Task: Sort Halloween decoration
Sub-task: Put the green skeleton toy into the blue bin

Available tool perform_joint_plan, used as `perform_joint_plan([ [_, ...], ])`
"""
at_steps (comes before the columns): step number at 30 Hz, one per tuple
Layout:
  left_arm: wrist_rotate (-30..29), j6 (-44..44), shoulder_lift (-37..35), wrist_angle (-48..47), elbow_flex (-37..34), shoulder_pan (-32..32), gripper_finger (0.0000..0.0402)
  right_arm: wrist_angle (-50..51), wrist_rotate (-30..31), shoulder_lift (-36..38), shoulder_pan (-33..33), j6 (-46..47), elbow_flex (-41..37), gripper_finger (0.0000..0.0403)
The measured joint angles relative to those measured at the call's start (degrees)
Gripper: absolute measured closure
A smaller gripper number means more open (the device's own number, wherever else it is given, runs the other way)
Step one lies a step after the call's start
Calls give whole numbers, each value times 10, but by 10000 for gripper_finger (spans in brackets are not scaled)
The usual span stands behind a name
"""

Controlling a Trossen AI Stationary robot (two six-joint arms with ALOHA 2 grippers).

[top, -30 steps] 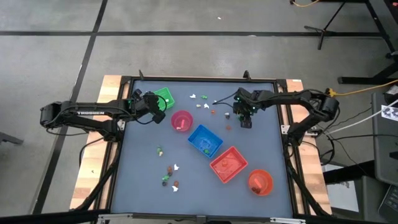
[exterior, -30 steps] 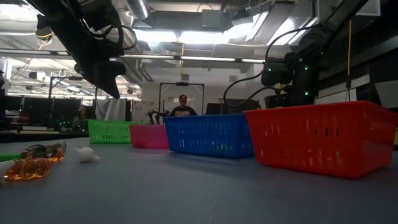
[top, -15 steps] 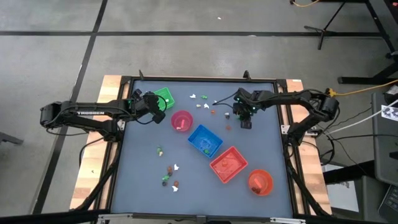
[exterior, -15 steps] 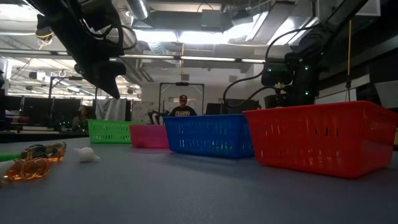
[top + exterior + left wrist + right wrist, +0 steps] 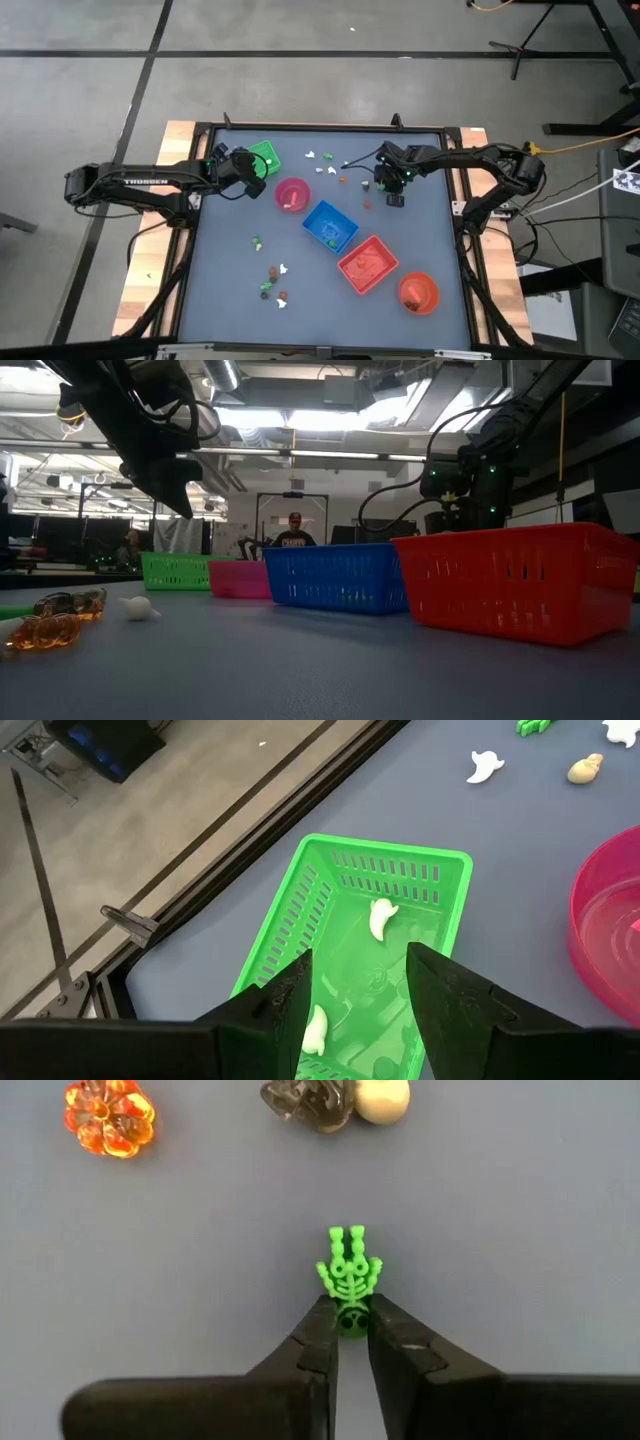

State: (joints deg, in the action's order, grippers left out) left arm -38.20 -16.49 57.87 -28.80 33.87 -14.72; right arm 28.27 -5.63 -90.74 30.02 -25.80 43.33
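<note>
**Pinching the little green skeleton by its head: keep it gentle**

The thing in play is the tiny bright-green plastic skeleton figure [image 5: 349,1280], sitting dead centre in the right wrist view on the grey-blue table top [image 5: 520,1230]. The right gripper [image 5: 348,1325] has its two dark fingers drawn in narrow around the skeleton's head end, with the ribs and legs sticking out past the tips. So it's a grip on one end only, not around the middle.

My take on doing this bit well: lift straight up and slowly. With such a small bite on a slick little trinket, I'd guess any sideways drag could twist it out of the pinch. I'd also check it actually comes off the table before swinging anywhere.

Near it in the same view: a translucent orange pumpkin trinket [image 5: 108,1117] at upper left, and a smoky dark trinket [image 5: 305,1098] touching a cream-white one [image 5: 382,1097] along the top edge. All are apart from the skeleton, so a vertical lift shouldn't bump them.

In the high view the right gripper [image 5: 394,183] sits in the upper right part of the table. The blue square basket [image 5: 329,225] near the middle looks like it already has something green inside, so probably that's where it goes, though I can't be sure.

The left gripper [image 5: 358,982] hangs over the green square basket [image 5: 440,865] in the upper left of the high view, fingers partly open and empty, with white ghost figures [image 5: 381,918] lying in that basket.
</note>
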Motion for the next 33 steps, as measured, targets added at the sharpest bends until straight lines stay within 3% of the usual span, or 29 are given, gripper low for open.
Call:
perform_joint_plan([
  [13,0,0,0,0,0,0,253,-2,-36,43,-1,46,-2,361],
  [19,0,0,0,0,0,0,253,-38,-121,55,-8,90,-1,361],
  [24,0,0,0,0,0,0,253,-111,-163,55,-54,107,-1,361],
  [33,0,0,0,0,0,0,253,-269,-165,56,-177,108,0,361],
])
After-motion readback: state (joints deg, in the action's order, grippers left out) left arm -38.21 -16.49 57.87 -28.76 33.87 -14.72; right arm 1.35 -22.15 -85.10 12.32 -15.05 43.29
